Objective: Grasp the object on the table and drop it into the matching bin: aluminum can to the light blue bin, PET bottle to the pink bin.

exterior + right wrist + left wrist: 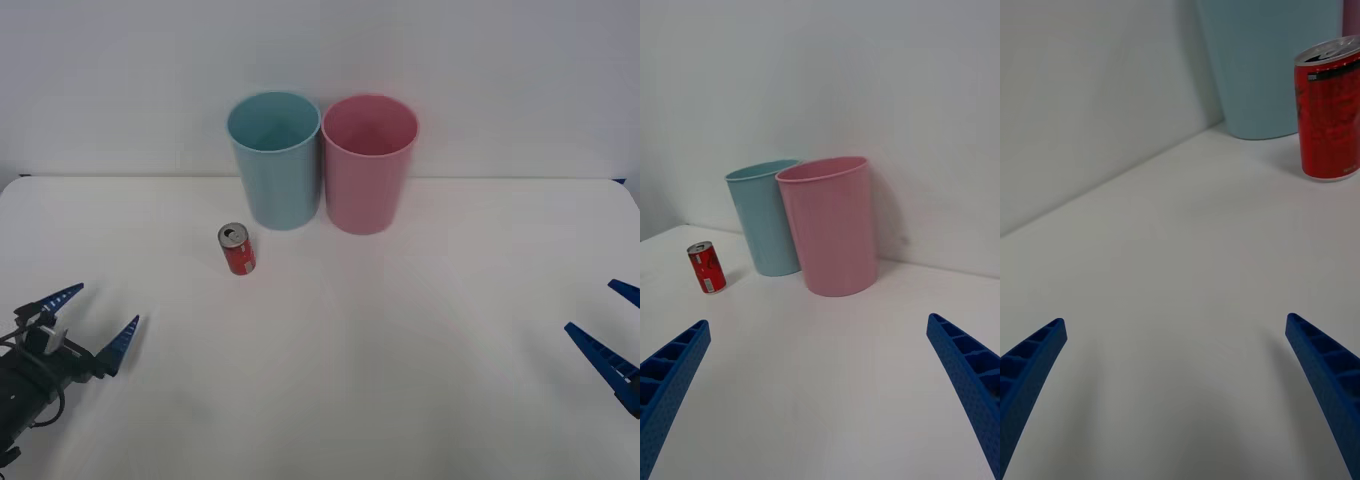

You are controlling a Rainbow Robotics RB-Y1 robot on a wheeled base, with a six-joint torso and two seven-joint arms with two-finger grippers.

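A small red aluminum can (238,250) (707,268) (1328,110) with a silver top stands upright on the white table (400,340), just in front and left of the light blue bin (275,160) (764,217) (1270,60). The pink bin (368,163) (833,225) stands touching the blue one on its right. My left gripper (95,315) (1176,390) hovers open over the table's near left, well short of the can. Raised well above the table at the near right edge, my right gripper (612,330) (816,390) is open too, with nothing between its fingers.
A plain white wall rises right behind the bins. The table stretches wide and bare between the two arms and in front of the bins.
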